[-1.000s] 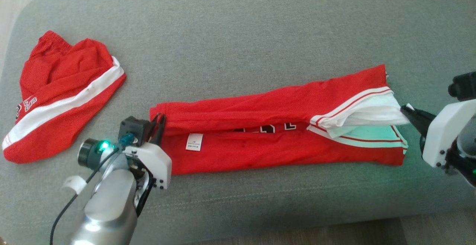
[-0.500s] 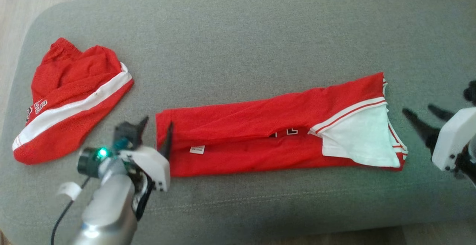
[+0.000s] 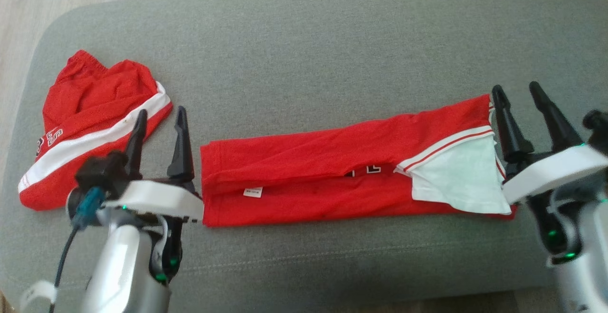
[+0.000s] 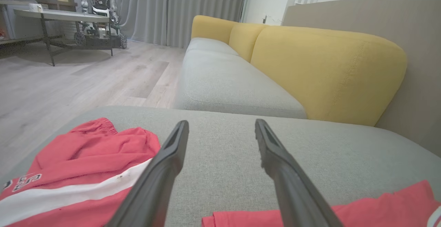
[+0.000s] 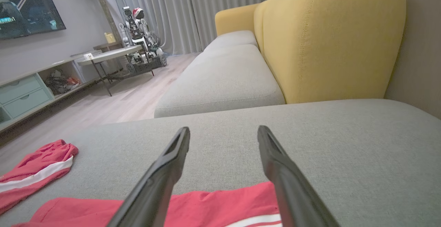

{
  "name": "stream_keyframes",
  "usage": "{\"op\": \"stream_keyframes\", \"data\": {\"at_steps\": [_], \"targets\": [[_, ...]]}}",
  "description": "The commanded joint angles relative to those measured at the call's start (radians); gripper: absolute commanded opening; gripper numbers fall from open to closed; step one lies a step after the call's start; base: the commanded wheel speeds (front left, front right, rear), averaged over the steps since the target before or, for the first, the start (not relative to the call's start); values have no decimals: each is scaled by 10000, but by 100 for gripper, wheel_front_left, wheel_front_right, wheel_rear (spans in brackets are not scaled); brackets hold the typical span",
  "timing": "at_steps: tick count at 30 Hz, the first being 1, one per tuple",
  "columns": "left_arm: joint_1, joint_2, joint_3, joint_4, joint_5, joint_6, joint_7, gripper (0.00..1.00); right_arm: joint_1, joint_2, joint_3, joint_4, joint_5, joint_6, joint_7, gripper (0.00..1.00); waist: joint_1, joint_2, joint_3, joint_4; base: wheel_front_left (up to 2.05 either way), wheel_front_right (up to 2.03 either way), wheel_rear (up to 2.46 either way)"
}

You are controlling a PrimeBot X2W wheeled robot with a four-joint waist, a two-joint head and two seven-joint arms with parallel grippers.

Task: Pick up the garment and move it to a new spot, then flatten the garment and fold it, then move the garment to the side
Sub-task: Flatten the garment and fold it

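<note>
The left gripper (image 3: 161, 112) is wide open and grasps nothing; between its two dark fingers I see grey cushion (image 3: 308, 56) and a bit of the red shorts. The fingers point away from the robot. In the head view the outer finger crosses the white stripe of the red shorts (image 3: 90, 113), which lie at the left end of the cushion; if it touches them I cannot tell. The inner finger stands just beside the left end of the garment (image 3: 323, 170), with a narrow gap of cushion between them.

The garment is a long red folded strip that lies flat on the cushion, between the two grippers. A small white label (image 3: 252, 192) shows near its left end, black letters look out of the fold in the middle, and a white flap with red stripes lies on its right end.

The right gripper (image 3: 515, 87) is also fully released and empty. Its inner finger is at the far right corner of the garment, and its white body is just beside the white flap. From the right wrist, red cloth with a white stripe lies below the spread fingers.
</note>
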Motion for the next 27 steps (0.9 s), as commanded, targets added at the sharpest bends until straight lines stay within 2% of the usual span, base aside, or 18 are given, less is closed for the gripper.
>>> {"op": "stream_keyframes", "data": {"at_steps": [1, 4, 7, 10, 15, 27], "targets": [[-114, 80, 519, -683, 168, -1, -120, 100, -4, 113, 149, -188, -227, -2, -521, 100, 1, 0, 20, -5, 0, 0, 0], [373, -61, 728, -1294, 582, 91, -121, 100, 147, 584, 163, 181, -630, -2, -1505, 100, 1, 0, 56, -23, 0, 0, 0], [885, -170, 724, -1846, 871, 4, -121, 100, 335, 970, 156, 807, -1419, -2, -2499, 100, 1, 0, 110, -16, 0, 0, 0], [1188, -196, 630, -2029, 988, -4, -121, 100, 418, 1216, 21, 1305, -2029, -2, -2898, 100, 1, 0, 147, -12, 0, 0, 0], [1386, -203, 393, -2119, 791, 228, -121, 100, 392, 1567, -416, 1809, -2530, -2, -3193, 100, 1, 0, 210, 3, 0, 0, 0], [1256, -205, 174, -2263, 792, 382, -122, 100, -143, 1854, -1671, 2857, -3091, -2, -3282, 100, 1, 0, 440, 67, 0, 0, 0]]}}
